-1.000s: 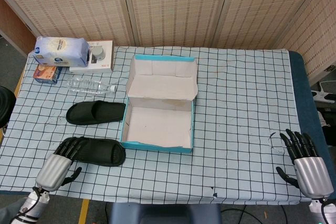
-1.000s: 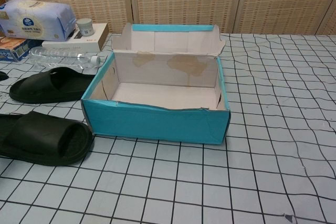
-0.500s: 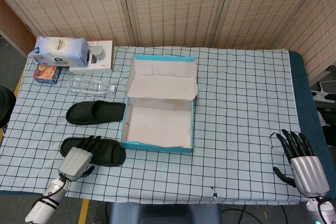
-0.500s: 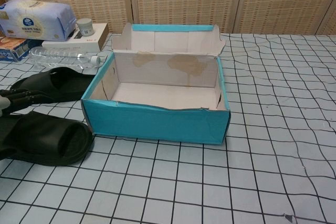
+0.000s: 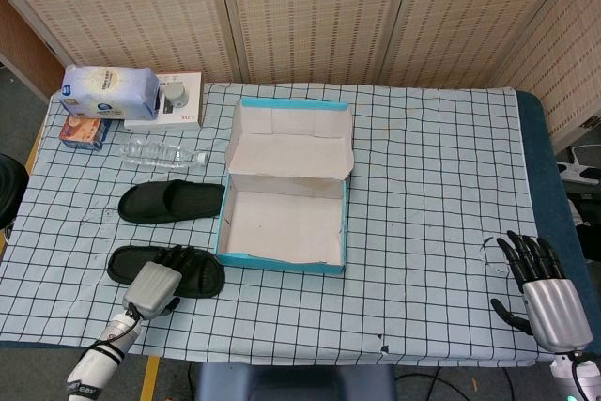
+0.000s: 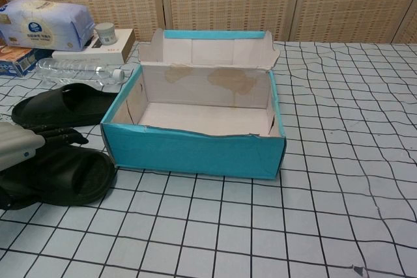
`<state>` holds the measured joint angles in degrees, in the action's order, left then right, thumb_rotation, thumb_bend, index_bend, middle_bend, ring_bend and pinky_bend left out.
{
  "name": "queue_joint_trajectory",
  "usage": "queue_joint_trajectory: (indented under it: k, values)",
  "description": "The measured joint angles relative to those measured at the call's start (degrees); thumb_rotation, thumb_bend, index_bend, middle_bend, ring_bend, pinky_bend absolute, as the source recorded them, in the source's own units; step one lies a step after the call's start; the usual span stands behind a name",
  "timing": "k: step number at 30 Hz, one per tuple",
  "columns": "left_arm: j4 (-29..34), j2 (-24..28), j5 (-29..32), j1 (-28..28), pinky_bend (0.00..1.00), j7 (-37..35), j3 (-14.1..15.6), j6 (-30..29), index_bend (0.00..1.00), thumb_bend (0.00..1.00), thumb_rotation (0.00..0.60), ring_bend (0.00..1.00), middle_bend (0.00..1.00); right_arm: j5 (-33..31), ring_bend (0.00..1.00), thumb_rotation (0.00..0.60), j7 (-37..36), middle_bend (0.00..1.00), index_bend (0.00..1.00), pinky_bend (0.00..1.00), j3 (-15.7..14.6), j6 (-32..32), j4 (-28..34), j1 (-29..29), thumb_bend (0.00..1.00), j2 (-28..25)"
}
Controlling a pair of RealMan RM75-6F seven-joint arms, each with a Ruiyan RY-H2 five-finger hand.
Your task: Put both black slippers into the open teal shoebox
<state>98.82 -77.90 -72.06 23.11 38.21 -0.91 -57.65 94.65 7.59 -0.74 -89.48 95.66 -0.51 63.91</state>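
Far to the left of the teal shoebox (image 5: 285, 202), at the back corner of the bench (image 5: 432, 185), sits a soft pack of tissues (image 5: 109, 91) with a small orange and blue box (image 5: 83, 131) in front of it and a flat white box (image 5: 167, 106) beside it. A clear water bottle (image 5: 162, 152) lies on its side a little nearer the shoebox. One black slipper (image 5: 171, 202) lies flat just left of the shoebox, close to its side wall. The other black slipper (image 5: 165, 270) lies nearer the front edge, also left of the shoebox, with its toe end close to the box's front corner. The left robot hand (image 5: 158, 282) rests on top of this front slipper with its dark fingers (image 6: 60, 136) reaching over the strap; I cannot tell if it is squeezing the slipper yet. The shoebox stands open in the middle of the bench, its lid tipped up at the back, and both slippers are outside it. Far to the right of the shoebox, near the front corner of the bench, the right robot hand (image 5: 545, 289) holds nothing and its fingers are spread apart.
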Motion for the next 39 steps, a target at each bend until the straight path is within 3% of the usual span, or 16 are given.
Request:
queue_joint_trajectory:
  k: [12,14,18,26,33,39]
  values:
    - [-2.9,-1.9,3.2,2.1,0.15,0.5,1.1,1.0,0.00,0.32,0.600,0.00,0.00,-0.2,0.00,0.577,0.2,0.00,0.00,0.00,-0.1,0.4,0.2,0.1,0.14,-0.1]
    - [-3.7,-2.2,2.8,2.3,0.16,0.1,1.3,1.1,0.04,0.33,0.600,0.02,0.02,-0.3,0.00,0.577,0.3,0.00,0.00,0.00,-0.1,0.4,0.2,0.1,0.14,-0.1]
    - [-5.8,-3.1,2.4,2.7,0.20,-0.3,2.0,1.1,0.21,0.35,0.600,0.14,0.16,-0.4,0.00,0.577,0.3,0.00,0.00,0.00,-0.1,0.6,0.3,0.1,0.14,-0.2]
    - [-7.4,-3.7,1.6,2.9,0.32,-2.2,2.8,0.6,0.41,0.41,0.600,0.42,0.47,-0.3,0.00,0.577,0.3,0.00,0.00,0.00,-0.2,0.4,0.4,0.1,0.14,-0.3]
    - [-8.1,-3.6,-2.1,2.0,0.48,-4.9,3.1,-3.4,0.56,0.47,0.600,0.58,0.64,-0.2,0.00,0.577,0.5,0.00,0.00,0.00,-0.2,0.6,0.5,0.1,0.14,-0.1]
    - [-8.3,-2.7,-4.7,0.6,0.54,-6.9,3.3,-6.9,0.62,0.51,0.600,0.63,0.70,-0.2,0.00,0.578,1.0,0.00,0.00,0.00,-0.3,0.7,0.5,0.2,0.14,0.1]
